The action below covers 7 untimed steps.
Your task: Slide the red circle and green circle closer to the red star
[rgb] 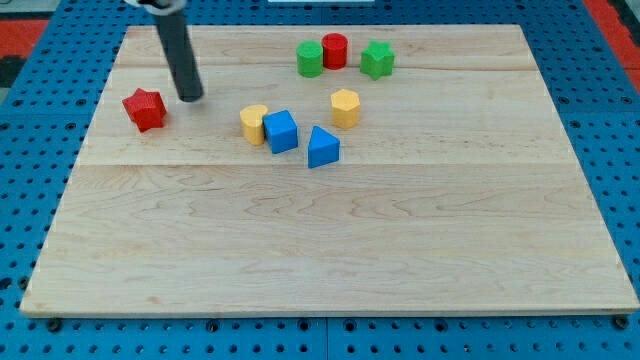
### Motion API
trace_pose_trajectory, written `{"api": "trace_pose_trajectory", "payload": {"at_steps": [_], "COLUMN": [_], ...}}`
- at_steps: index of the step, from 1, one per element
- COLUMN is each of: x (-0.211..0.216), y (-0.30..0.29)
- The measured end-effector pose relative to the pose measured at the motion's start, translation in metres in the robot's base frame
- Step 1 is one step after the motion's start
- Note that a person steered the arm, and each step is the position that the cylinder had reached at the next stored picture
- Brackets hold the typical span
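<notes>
The red star (145,109) lies near the board's left edge, toward the view's top. My tip (190,97) stands just to its right, a small gap apart. The red circle (335,49) sits near the view's top, right of centre, with the green circle (310,59) touching its left side. Both are far to the right of my tip and of the red star.
A green star (377,60) lies just right of the red circle. A yellow hexagon (345,107), a yellow block (254,124), a blue cube (281,131) and a blue triangle (322,147) cluster mid-board. The wooden board (330,250) rests on a blue pegboard.
</notes>
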<state>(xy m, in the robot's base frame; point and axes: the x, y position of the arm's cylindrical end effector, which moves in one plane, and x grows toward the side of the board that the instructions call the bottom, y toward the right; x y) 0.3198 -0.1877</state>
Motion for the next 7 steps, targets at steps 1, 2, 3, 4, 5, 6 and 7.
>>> {"api": "trace_pose_trajectory", "payload": {"at_steps": [1, 2, 3, 4, 5, 6, 7], "x": [0.028, 0.033, -0.047, -0.105, -0.117, -0.077, -0.053], "y": [-0.008, 0.008, 0.112, 0.158, 0.222, 0.259, 0.222]}}
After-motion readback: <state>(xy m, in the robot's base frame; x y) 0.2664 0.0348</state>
